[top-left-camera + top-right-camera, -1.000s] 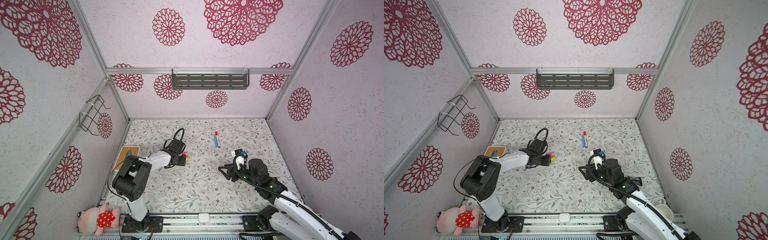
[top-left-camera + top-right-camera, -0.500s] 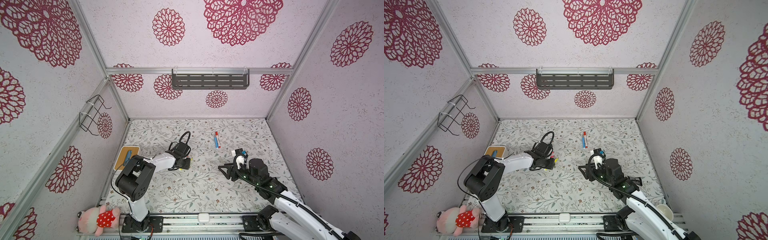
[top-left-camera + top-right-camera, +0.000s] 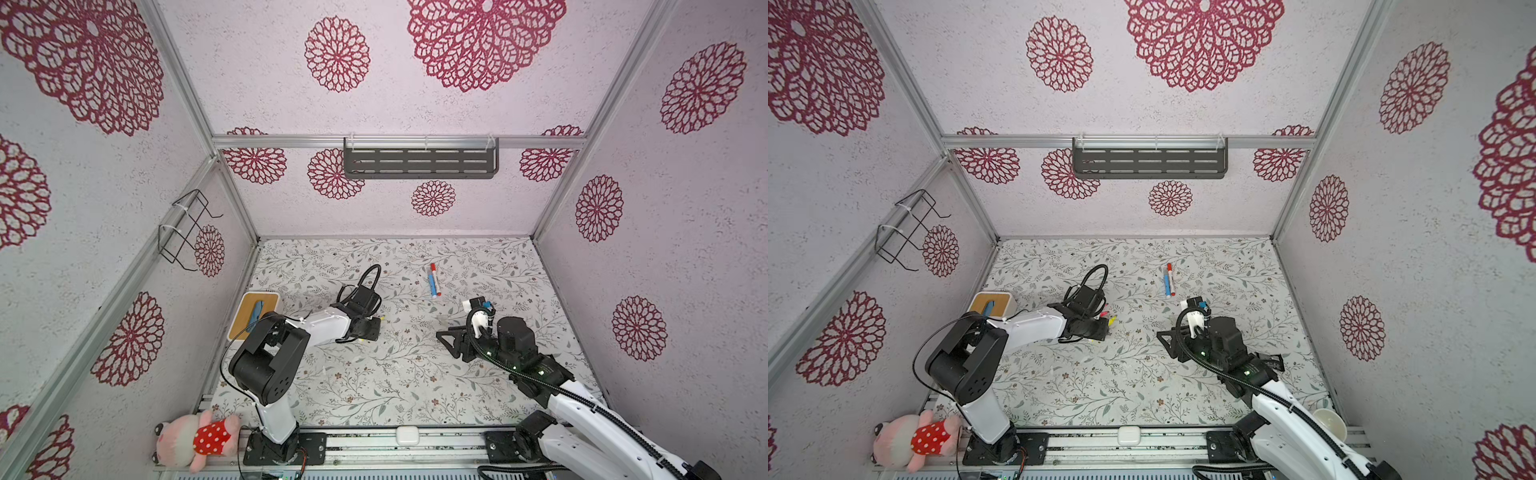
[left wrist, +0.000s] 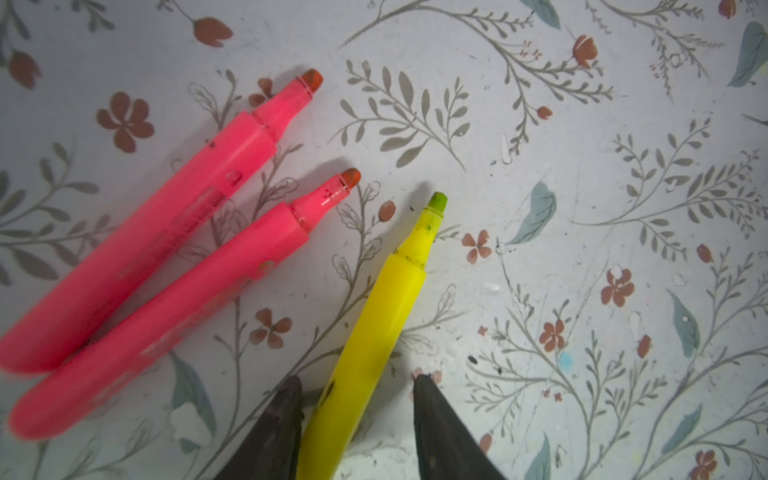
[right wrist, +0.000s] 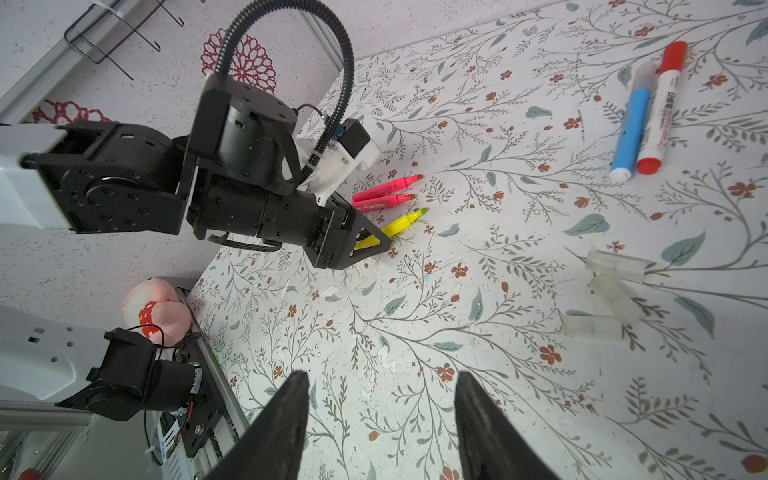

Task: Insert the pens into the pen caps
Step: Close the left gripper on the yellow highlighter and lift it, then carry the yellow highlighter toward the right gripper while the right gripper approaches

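The left hand is down low over the surface, its two dark fingers parted and set either side of the yellow pen. One finger sits right against the barrel. The other stands a little off, with bare surface showing in between, so the hand is released around the pen and not clamped on it.

The yellow pen lies flat and uncapped, its greenish tip pointing away from the hand. Just beside it lie two pink pens, also uncapped, touching toward their rear ends with their tips fanned apart. In both top views this cluster sits left of the middle of the surface, mostly hidden under the hand.

The right hand hangs above the right side of the surface, its fingers wide apart with nothing between them. Ahead of it three clear caps lie huddled on their sides, two of them touching.

Farther back, near the middle, a blue pen and a white pen with red ends lie side by side, touching. The blue one has a whitish cap on one end.

A plush toy sits at the front left corner, by the left arm's base.
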{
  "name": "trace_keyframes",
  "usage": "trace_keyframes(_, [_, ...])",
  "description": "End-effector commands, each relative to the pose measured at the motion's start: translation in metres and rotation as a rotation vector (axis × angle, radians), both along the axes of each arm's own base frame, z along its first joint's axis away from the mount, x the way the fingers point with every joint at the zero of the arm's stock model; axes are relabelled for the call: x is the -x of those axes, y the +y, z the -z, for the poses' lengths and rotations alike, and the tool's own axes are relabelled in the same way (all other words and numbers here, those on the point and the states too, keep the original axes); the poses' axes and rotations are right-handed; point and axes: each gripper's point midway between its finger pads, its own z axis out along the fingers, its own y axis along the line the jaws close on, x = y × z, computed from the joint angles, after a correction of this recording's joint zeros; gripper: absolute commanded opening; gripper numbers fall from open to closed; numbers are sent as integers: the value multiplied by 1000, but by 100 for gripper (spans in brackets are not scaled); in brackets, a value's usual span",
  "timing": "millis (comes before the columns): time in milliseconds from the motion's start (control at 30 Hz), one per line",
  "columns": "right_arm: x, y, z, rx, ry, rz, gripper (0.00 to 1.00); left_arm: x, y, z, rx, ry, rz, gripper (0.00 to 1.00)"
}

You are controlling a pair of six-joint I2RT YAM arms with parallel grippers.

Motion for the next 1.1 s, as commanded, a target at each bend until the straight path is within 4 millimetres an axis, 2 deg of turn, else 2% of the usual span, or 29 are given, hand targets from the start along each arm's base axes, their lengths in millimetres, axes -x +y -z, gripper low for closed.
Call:
trace_keyframes(0, [-2, -2, -12, -25, -32, 24, 58, 24, 15, 15, -62, 76, -10, 46])
trace_keyframes(100, [-2, -3, -13, -29, -34, 30, 58, 27, 15, 16, -67, 79, -6, 46])
trace_keyframes(200, [-2, -3, -14, -37, -34, 35, 58, 31, 13, 20, -83, 93, 6, 38])
trace_keyframes(333, [1, -4, -18, -54, -39, 35, 58, 35, 14, 29, -112, 114, 18, 21])
trace_keyframes(500, [5, -7, -26, -82, -56, 38, 57, 41, 12, 32, -133, 112, 34, 15])
trace_keyframes(567, [8, -9, -26, -91, -58, 44, 57, 44, 6, 28, -124, 101, 45, 13])
trace_keyframes(800, [16, -25, -20, -108, -29, 114, 57, 56, -36, 2, -53, 42, 131, 9])
trace_keyframes(933, [20, -34, -21, -86, -17, 142, 57, 62, -46, -9, -42, 21, 129, 8])
trace_keyframes(1067, [17, -42, -7, -6, 38, 186, 57, 65, -58, -35, 7, -70, 133, 9])
